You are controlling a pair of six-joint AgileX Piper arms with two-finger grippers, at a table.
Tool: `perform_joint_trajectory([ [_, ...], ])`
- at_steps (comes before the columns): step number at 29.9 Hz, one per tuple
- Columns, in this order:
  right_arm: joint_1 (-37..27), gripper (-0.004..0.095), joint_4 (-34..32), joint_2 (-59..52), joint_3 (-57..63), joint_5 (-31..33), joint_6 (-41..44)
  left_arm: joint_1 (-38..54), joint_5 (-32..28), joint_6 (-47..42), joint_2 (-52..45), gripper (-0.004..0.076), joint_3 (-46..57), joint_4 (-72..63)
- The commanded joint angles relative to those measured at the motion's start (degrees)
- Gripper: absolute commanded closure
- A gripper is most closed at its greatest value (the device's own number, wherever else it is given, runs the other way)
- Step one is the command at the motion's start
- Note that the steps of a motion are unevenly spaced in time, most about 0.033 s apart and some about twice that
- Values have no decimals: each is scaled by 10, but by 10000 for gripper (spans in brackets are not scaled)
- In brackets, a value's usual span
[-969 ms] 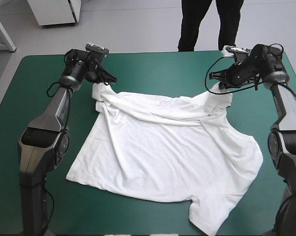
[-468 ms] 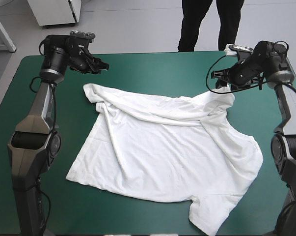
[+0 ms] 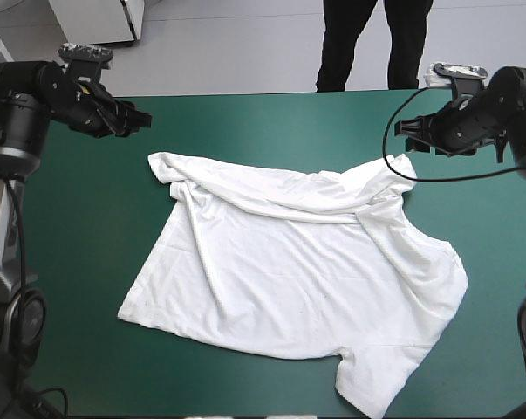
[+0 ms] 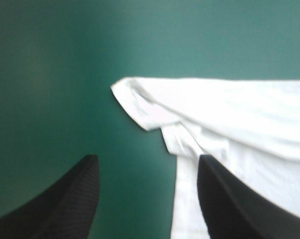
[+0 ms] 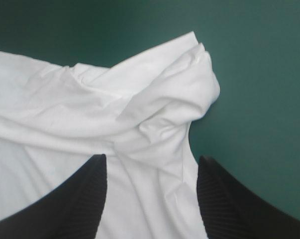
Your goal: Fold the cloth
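Noting teal-green table cover (image 3: pixel 79 262) with white short-sleeved fabric T-shirt (image 3: pixel 289 279) spread rumpled at centre, far edge running left-right, its two far corners just ahead of and below the black fin-fingered left gripper (image 3: pixel 136 120) and right gripper (image 3: pixel 413 131), both raised, spread wide, empty, about equally near.

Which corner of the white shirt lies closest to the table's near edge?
The near-right flap of the T-shirt: it juts toward the near edge of the table, while every other corner lies farther back.
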Motion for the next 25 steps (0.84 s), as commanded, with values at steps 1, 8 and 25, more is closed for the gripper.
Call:
perform_joint_trajectory([
  [1,-1,398,2,-94,60,5,2,-2,17,9,-107,299,71,-38],
  [8,0,398,-23,-226,212,5,13,-2,17,20,-264,317,206,-40],
  [25,-2,398,-134,-314,461,-26,55,-2,12,10,-388,317,408,-62],
])
